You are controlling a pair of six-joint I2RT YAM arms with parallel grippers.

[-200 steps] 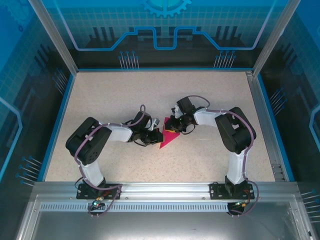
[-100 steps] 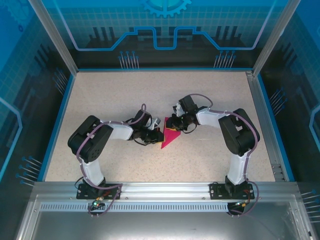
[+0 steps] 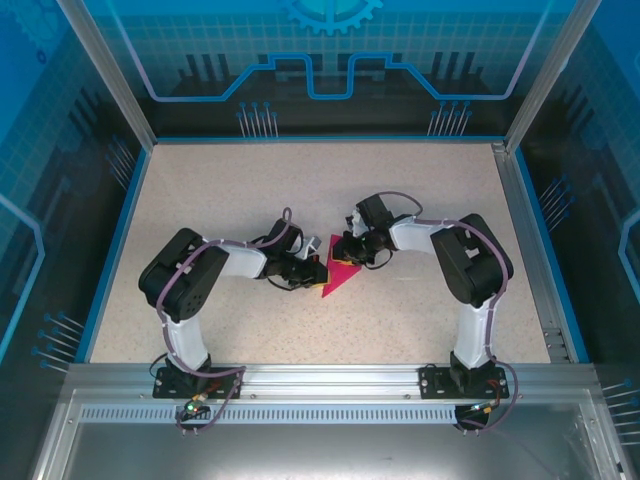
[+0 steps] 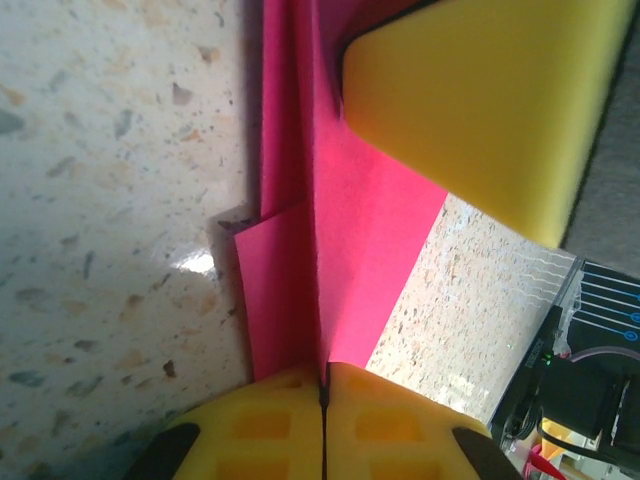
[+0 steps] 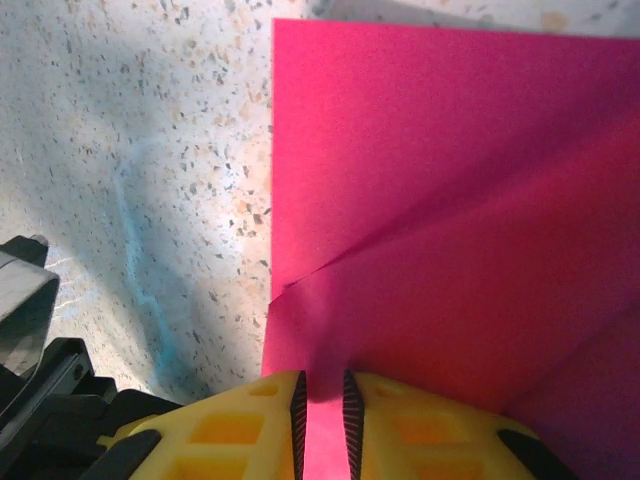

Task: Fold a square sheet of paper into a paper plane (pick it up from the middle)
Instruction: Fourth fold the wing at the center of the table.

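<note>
**Paper plane: partway folded, both grippers on it**

Checking in from the remote desk. The paper [image 3: 338, 282] lies on the table [image 3: 300, 190] right between my two grippers. It's creased into a triangle-ish shape with at least one flap doubled over, so I'd say the early folds are done. There's no narrow dart yet, so I reckon the wing folds and the final centre crease are still to do.

The left gripper [image 4: 322, 400] is pressed tight together, pinching the paper's edge right at its tips. The right gripper [image 5: 322, 408] is nearly closed, with the paper lying beneath the slim gap. Doesn't look like a pinch to me.

I can't tell how many layers are stacked. Both wrist views cut off part of the paper, and from above the grippers cover some of it.
</note>
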